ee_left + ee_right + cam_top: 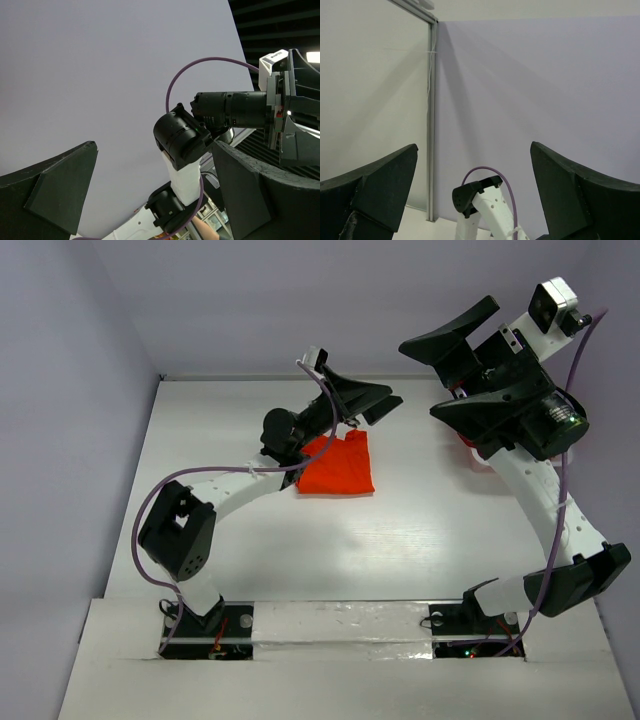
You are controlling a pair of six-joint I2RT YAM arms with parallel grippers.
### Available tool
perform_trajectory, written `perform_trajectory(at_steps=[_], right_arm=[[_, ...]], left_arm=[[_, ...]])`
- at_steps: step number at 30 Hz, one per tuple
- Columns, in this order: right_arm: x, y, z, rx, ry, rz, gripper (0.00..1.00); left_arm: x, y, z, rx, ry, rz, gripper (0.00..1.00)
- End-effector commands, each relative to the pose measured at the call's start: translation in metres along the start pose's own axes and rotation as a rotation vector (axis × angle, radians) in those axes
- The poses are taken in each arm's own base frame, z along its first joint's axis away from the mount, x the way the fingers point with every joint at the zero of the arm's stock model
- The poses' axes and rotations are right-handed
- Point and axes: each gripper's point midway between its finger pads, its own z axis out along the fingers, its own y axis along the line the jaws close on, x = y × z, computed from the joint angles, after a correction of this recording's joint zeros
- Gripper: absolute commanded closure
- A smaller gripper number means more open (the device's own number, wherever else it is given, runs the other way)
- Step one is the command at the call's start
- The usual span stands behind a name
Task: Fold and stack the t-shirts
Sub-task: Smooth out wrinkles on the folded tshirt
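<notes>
Left gripper point(366, 400) jaws spread wide, nothing in them, tilted up just past the far edge of the orange-red t-shirt point(338, 466); shirt lies as a rough rectangle on the white table point(420, 540), left of centre; right gripper point(468, 372) also spread wide and empty, high up near the camera; sliver of red cloth point(472, 458) peeks out under the right arm (mostly hidden, can't tell its shape); both wrist views face the walls.
</notes>
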Motion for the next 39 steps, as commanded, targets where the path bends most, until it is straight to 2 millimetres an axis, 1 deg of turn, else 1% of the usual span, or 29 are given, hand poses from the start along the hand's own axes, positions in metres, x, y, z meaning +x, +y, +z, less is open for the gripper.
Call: perform_trajectory(at_steps=[1, 39], right_arm=[[-0.0177, 0.0325, 0.0064, -0.094, -0.032, -0.132, 0.00], [-0.0193, 0.0348, 0.0061, -0.078, -0.042, -0.141, 0.00]], left_arm=[[0.0020, -0.0866, -0.0043, 0.315, 0.015, 0.159, 0.01], [0.0023, -0.0887, -0.0049, 0.334, 0.018, 0.153, 0.01]])
